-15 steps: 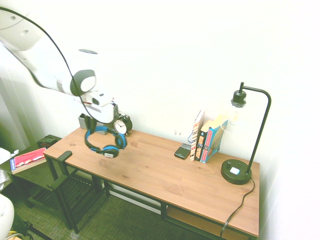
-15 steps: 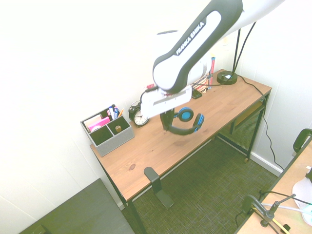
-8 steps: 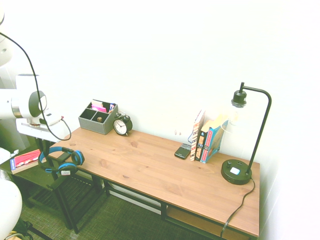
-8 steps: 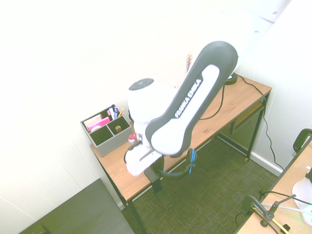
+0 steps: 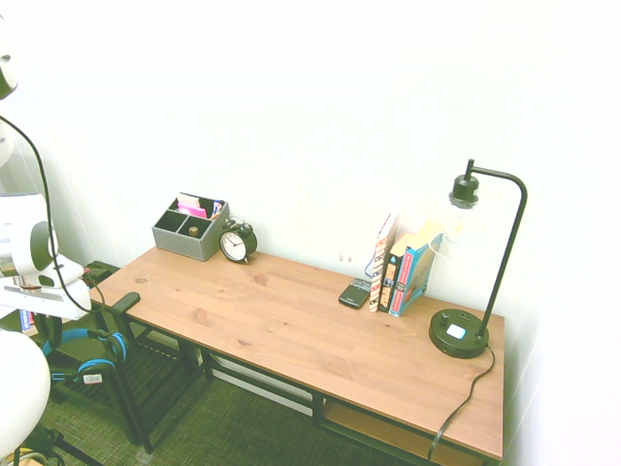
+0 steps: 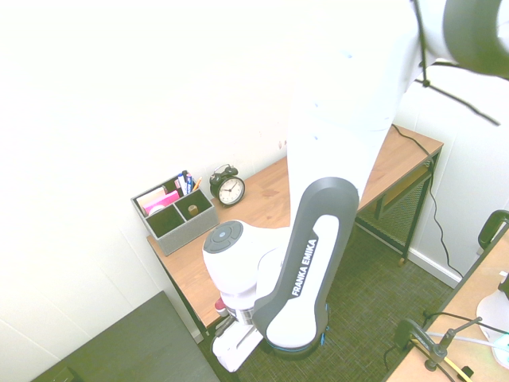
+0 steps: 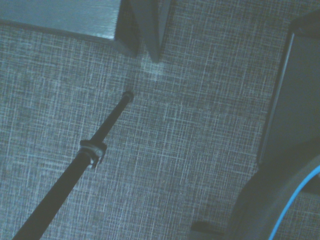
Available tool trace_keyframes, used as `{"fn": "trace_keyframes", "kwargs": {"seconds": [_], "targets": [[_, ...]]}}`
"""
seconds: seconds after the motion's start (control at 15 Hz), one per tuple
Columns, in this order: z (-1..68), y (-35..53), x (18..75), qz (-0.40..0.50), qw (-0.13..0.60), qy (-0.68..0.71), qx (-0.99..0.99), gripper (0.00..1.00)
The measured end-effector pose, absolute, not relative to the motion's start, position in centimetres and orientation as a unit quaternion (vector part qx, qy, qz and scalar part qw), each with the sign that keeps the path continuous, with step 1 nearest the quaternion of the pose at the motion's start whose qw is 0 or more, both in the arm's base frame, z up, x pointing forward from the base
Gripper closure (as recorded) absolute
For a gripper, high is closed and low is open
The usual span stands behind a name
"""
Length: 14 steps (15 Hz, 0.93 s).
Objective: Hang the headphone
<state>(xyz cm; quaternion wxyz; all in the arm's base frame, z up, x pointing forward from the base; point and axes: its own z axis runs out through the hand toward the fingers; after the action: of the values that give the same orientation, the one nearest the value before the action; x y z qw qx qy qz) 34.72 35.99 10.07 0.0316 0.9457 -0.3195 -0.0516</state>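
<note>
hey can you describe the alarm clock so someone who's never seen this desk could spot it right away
Find the wooden desk against the wall. Near the end away from the lamp sits a gray organizer. The alarm clock is right beside it: round and black, with a white face, unlike the boxy organizer.

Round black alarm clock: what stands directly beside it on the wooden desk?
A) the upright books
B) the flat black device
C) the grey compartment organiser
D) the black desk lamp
C: the grey compartment organiser stands right next to the round black alarm clock.
</note>
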Motion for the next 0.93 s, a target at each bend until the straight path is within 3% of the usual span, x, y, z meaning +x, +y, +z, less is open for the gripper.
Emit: {"fn": "trace_keyframes", "kwargs": {"seconds": [0.33, 0.4, 0.93], "targets": [[6.7, 35.9, 36.9, -0.032, 0.041, -0.324, 0.945, 1.0], [6.3, 35.9, 37.2, -0.029, 0.043, -0.324, 0.945, 0.0], [5.8, 35.4, 37.7, -0.028, 0.048, -0.331, 0.942, 0.0]]}}
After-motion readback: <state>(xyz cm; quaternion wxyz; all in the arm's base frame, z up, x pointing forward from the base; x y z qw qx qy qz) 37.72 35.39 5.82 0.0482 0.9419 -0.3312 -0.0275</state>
